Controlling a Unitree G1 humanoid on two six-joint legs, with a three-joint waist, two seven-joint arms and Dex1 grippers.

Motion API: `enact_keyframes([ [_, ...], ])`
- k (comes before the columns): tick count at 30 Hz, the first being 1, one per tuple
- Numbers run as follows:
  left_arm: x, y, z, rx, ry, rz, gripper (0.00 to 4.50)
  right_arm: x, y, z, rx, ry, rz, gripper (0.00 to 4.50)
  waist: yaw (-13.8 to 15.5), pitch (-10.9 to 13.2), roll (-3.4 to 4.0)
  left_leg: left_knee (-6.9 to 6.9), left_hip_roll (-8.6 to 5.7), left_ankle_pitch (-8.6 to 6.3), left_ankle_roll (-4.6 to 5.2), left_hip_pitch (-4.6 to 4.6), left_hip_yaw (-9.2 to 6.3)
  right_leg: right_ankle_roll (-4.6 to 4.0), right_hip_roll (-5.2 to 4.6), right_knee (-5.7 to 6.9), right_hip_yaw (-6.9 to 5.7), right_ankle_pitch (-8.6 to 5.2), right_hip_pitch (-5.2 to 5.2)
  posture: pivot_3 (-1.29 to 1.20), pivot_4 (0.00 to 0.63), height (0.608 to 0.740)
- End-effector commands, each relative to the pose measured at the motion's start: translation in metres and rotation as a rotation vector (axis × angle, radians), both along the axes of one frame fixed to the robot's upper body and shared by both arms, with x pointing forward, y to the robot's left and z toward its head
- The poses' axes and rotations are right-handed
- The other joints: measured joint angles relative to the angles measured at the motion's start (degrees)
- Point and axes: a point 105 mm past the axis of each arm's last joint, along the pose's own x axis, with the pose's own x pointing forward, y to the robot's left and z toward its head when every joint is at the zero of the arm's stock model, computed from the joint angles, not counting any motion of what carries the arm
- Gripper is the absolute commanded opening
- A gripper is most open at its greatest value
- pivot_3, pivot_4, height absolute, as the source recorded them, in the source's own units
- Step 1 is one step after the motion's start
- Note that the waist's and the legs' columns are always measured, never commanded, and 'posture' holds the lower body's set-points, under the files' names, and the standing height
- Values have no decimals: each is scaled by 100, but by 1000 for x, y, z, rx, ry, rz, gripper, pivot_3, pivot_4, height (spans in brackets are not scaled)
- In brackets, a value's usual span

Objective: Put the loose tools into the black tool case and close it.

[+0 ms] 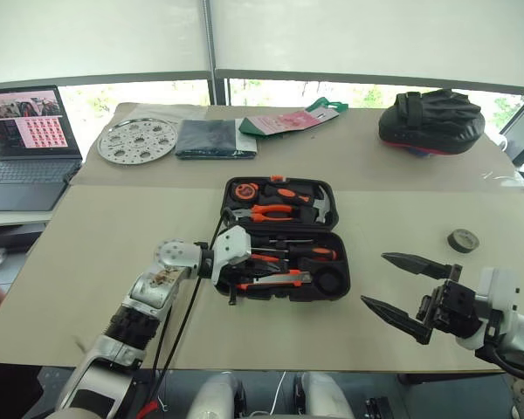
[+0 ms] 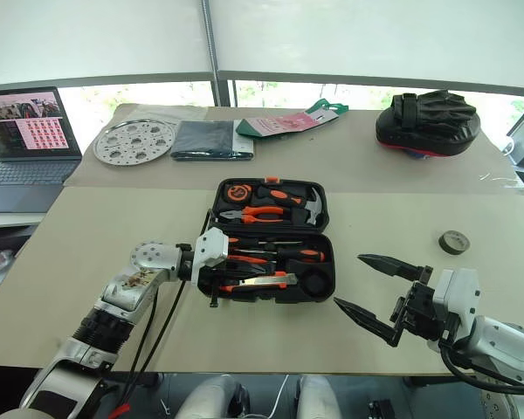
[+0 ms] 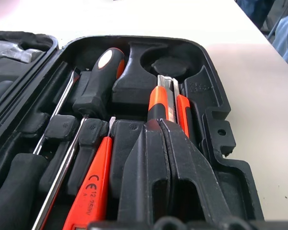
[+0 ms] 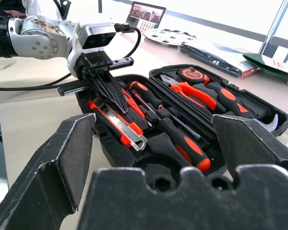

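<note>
**Spotter:** Left eye view gives you the black tool case [image 1: 284,237] lying open in the middle of the counter [image 1: 113,244], lid half toward the far edge. Your left gripper [image 3: 159,125] is pinched shut with nothing between the fingers, its tips resting over the utility knife [image 3: 159,100] in the near half of the case.

**Operator:** What about the other tools?

**Spotter:** You have the two long screwdrivers [image 4: 180,134] seated in their slots beside the knife, and the small orange screwdriver [image 3: 89,187] lying alongside them. The pliers [image 1: 275,210], hammer [image 1: 319,202] and tape measure [image 1: 243,188] sit in the lid half.

**Operator:** And the tape roll?

**Spotter:** You will find the tape roll [image 1: 462,240] out on the counter, well apart from the case toward the right edge.

**Operator:** Right side?

**Spotter:** Your right gripper [image 1: 400,288] hangs near the front right corner, fingers spread wide and holding nothing, pointing toward the case.
</note>
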Motion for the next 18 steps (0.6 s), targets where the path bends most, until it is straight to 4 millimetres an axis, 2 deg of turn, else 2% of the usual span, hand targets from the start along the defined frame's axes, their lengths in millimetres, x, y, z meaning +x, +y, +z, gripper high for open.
enact_keyframes([
  [1, -1, 8, -34, 189, 118, 54, 75, -2, 3, 9, 12, -38, 15, 4500, 5, 0, 0, 0, 0, 0, 0, 2, 0, 0, 0, 1, 0, 0, 2, 0, 150, 740],
  [6, -12, 17, -58, 371, 269, 67, 75, -1, 4, 10, 17, -43, 14, 4500, 21, -5, -4, -2, 0, -4, 6, 37, -2, 2, 3, 0, 0, -1, 39, 0, 150, 740],
  [8, -15, 20, -65, 395, 308, 99, 75, -1, 4, 11, 18, -46, 14, 4500, 9, -13, 2, -9, 2, -6, 8, 65, -1, 2, 5, -6, 4, -4, 64, 0, 150, 740],
  [11, -17, 23, -72, 405, 311, 114, 75, 0, 5, 12, 21, -52, 13, 4500, -15, -44, 2, -22, 10, -14, 11, 105, -2, 6, 1, -7, 8, -23, 97, 0, 150, 740],
  [18, -15, 28, -85, 423, 293, 169, 75, 1, 7, 11, 27, -57, 14, 4500, -38, -90, 9, -31, 14, -16, 7, 113, -4, -17, -18, -4, 12, -37, 99, 0, 150, 740],
])
